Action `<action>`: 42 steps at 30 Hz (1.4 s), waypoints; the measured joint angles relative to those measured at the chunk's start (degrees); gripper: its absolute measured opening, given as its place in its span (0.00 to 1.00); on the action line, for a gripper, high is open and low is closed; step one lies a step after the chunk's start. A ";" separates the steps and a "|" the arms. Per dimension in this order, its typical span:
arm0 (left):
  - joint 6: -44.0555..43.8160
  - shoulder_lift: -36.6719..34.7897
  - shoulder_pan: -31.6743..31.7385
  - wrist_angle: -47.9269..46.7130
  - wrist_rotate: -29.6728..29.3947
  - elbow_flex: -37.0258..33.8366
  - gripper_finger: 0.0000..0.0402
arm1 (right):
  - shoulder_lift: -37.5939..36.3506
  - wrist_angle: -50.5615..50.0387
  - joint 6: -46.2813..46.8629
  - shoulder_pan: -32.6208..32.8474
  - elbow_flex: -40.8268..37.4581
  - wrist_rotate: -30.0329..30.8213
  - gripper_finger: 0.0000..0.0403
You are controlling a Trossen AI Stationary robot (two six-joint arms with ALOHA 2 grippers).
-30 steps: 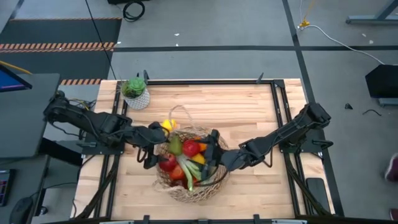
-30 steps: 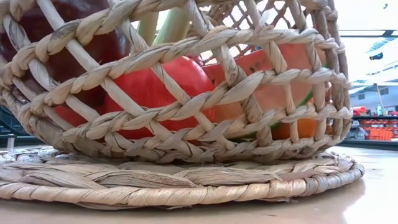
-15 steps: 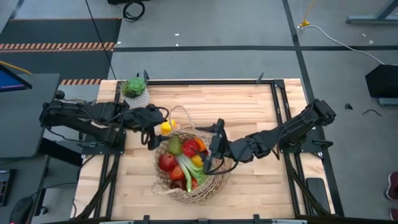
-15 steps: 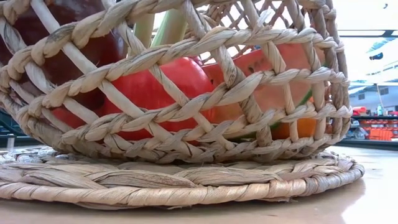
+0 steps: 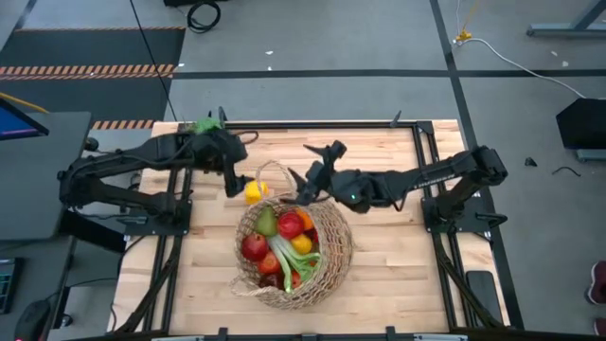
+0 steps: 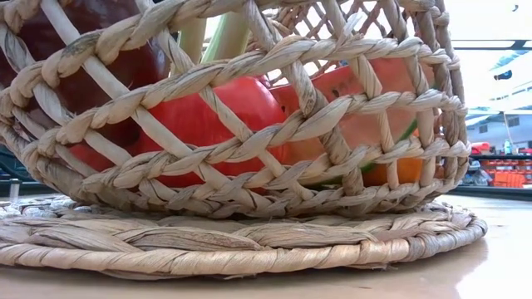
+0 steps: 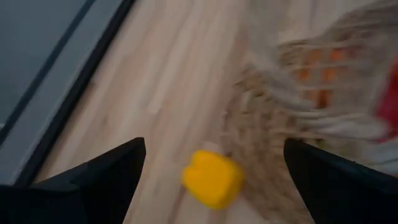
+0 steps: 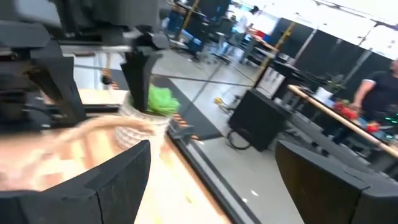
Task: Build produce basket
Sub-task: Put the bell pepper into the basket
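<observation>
- The basket (image 5: 295, 256) sits on the counter (image 5: 398, 275) near the middle of its near edge, handle loop toward the far edge.
- Inside it lies the produce (image 5: 282, 244): a red apple (image 5: 290, 225), a green pear (image 5: 266, 222), another red fruit (image 5: 254, 248), an orange (image 5: 307, 224), a yellow piece and a leek (image 5: 286, 260) running toward the near edge.
- A yellow fruit (image 5: 253, 192) rests on the counter just outside the basket, touching or almost touching its rim on the side toward the far left corner; the left wrist view shows it (image 7: 212, 178) on bare wood beside the weave.
- The left gripper (image 5: 230, 178) hangs above the counter near the far left corner, just beside that yellow fruit; jaws spread, holding nothing.
- The right gripper (image 5: 315, 170) is raised over the far half of the counter, just right of the basket's handle; jaws spread and empty.
- A potted plant (image 5: 204, 126) stands at the far left corner, mostly hidden by the left arm.
- From counter height the basket (image 6: 249, 124) fills the picture, red and orange produce (image 6: 208, 116) showing through the weave.
</observation>
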 joint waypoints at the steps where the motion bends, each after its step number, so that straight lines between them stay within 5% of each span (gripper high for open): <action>1: 0.84 -0.02 1.70 -0.24 -0.06 0.00 0.97 | 0.00 -0.01 -0.39 -0.97 0.00 -0.03 0.86; 11: 5.68 -0.35 16.48 -1.12 -0.09 0.00 0.97 | -3.87 -3.05 -4.33 -10.78 0.02 -0.50 0.86; 21: 10.88 -0.35 28.05 2.30 0.99 0.00 0.97 | -4.27 -15.79 2.43 -18.61 0.02 -8.76 0.86; 28: 12.72 1.52 30.38 2.28 13.68 0.00 0.97 | -4.26 -15.64 0.57 -22.23 0.02 -12.73 0.86; 42: 21.12 7.34 32.01 -2.85 13.21 -0.02 0.97 | -4.26 -22.25 2.38 -27.86 0.02 -19.59 0.86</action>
